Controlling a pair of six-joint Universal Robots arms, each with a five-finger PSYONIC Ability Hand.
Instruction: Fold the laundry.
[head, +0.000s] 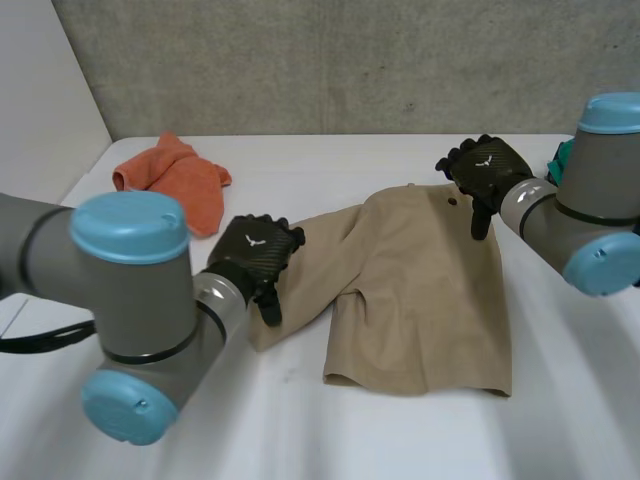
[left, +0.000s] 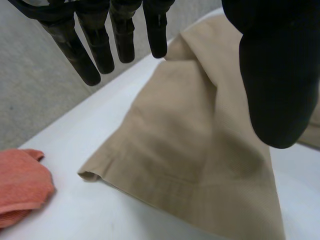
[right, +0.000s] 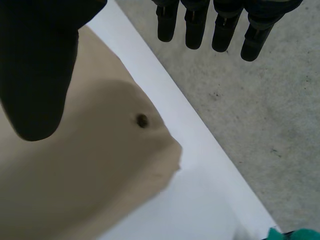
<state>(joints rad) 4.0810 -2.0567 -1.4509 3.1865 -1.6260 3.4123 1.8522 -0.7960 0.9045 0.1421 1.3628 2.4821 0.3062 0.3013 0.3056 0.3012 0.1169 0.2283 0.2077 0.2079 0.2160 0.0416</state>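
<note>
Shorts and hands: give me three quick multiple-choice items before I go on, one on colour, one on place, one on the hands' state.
1. What colour are the shorts? A blue; B beige; C white.
2. Where on the table is the orange cloth? A on the shorts; B at the near edge; C beyond the left hand, apart from the shorts.
3. How are the left hand and the right hand? A both open, holding nothing; B both clenched on the shorts; C one holding the orange cloth.
Key: 1 B, the head view shows them beige on the white table. 2 C, bare table lies between cloth and shorts. 3 A, each wrist view shows straight fingers over the shorts, gripping nothing.
</note>
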